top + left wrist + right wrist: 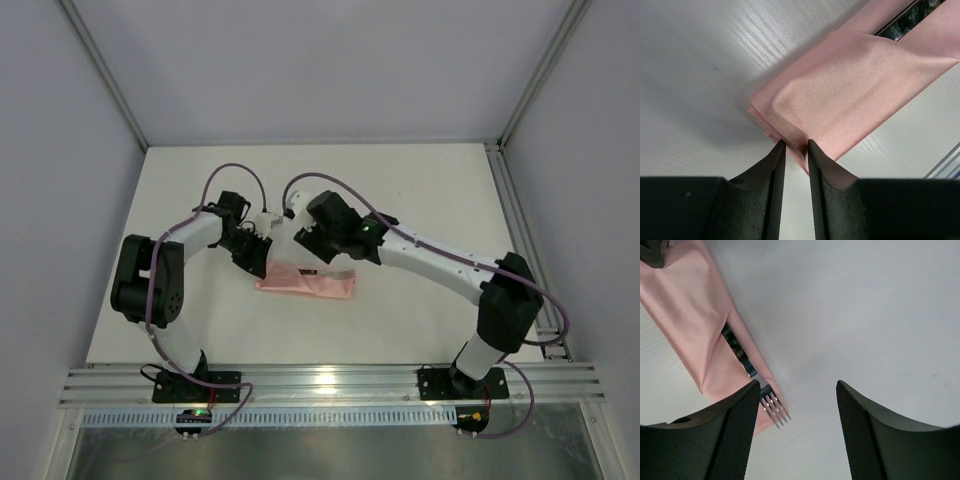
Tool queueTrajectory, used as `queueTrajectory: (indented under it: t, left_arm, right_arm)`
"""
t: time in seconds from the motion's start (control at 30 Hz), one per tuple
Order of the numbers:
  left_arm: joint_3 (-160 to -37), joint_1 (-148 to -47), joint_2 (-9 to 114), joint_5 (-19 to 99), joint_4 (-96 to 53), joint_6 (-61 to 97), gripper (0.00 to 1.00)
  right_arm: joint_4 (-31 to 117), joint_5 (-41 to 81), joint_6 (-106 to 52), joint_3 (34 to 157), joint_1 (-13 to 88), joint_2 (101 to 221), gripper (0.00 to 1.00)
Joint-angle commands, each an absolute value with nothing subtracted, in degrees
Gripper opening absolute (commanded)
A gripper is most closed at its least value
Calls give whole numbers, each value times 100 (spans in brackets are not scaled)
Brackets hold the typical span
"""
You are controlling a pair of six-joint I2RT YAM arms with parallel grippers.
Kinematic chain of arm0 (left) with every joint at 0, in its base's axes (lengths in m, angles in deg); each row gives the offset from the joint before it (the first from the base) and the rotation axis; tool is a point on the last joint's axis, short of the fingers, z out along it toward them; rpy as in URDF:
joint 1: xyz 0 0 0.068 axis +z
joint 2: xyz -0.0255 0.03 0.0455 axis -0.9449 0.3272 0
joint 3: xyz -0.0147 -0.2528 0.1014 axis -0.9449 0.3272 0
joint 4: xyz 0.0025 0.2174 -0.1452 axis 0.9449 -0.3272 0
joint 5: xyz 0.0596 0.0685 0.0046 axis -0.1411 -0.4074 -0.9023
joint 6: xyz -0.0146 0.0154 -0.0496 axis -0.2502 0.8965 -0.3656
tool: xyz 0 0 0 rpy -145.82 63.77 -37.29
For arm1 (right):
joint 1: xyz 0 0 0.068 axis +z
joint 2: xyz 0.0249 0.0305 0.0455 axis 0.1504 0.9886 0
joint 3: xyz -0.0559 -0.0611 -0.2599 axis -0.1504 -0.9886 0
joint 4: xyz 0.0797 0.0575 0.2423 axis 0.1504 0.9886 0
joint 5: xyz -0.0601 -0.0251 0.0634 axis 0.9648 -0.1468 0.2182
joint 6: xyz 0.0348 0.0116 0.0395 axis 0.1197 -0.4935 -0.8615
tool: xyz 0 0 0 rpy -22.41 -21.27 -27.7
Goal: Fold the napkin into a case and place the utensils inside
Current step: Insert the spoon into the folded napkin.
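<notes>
- My right pincer (797, 385) stands wide open and has hold of nothing; bare table (865, 315), the fork's prongs and the end of the case show between its fingers.
- My left pincer (795, 145) is drawn nearly together, and the corner of the case (850, 90) sits nipped between its tips.
- The case lies flat on the table as a narrow pink strip. In the top view it runs roughly left to right between my two arms, with its left end under the left pincer.
- The fork (774, 407) lies along the case's long axis. Its dark handle is tucked into the slit of the fold and its prongs poke out past the end nearest my right pincer.
- From the right pincer, the prongs are just beside the left finger, between the fingers. The handle points away from it, up the strip toward the left pincer.
- The right arm is nearer the exposed prong end, and the left arm anchors the far end.
- I judge the fork mostly home. If it needs seating deeper, the push should go straight along the strip, from the prongs toward the pinned corner, so the cloth does not skew.
</notes>
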State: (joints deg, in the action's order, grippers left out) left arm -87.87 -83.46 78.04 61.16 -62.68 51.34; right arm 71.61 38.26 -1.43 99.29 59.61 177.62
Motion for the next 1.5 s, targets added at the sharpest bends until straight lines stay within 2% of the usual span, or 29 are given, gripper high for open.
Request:
queueTrajectory:
  t: [0.0,0.03,0.07,0.1,0.17,0.2,0.27,0.4,0.8,1.23,1.33,1.37,1.47]
  left_arm:
    - [-8792,-8303,7514,6257,-6309,5261,26]
    - [-8801,-8303,7505,6249,-6327,5252,26]
    - [-8801,-8312,7496,6240,-6336,5252,26]
    - [-8801,-8303,7488,6214,-6353,5261,26]
    - [-8783,-8294,7479,6213,-6388,5261,26]
    - [-8783,-8285,7453,6222,-6397,5261,26]
    - [-8757,-8285,7444,6240,-6406,5261,26]
    - [-8713,-8285,7443,6301,-6380,5226,25]
    - [-8686,-8285,7514,6460,-6318,5200,25]
    - [-8678,-8285,7479,6452,-6371,5270,25]
    - [-8774,-8259,7348,6240,-6493,5305,31]
    - [-8827,-8128,7295,6188,-6555,5305,36]
    - [-9151,-7646,7014,6152,-6976,5375,44]
  right_arm:
    - [7633,5014,-2011,9326,5998,16978,63]
    - [7756,5661,-2494,9246,5989,16934,58]
    - [8149,5990,-3316,9201,5980,17003,44]
    - [8414,6245,-3629,9183,5911,17117,36]
    - [9132,6850,-4105,9236,5849,17589,26]
    - [9285,6976,-4342,9314,5831,17767,17]
    - [9383,6969,-4397,9359,5805,18040,14]
    - [9208,6724,-4476,9438,5796,18436,11]
    - [8759,5940,-4538,9789,6121,19086,9]
    - [8987,6212,-4397,10616,6332,19544,9]
    - [9031,6353,-4371,10476,6323,19465,9]
    - [9075,6414,-4371,10423,6306,19430,9]
    - [9102,6616,-4371,10142,6210,19219,15]
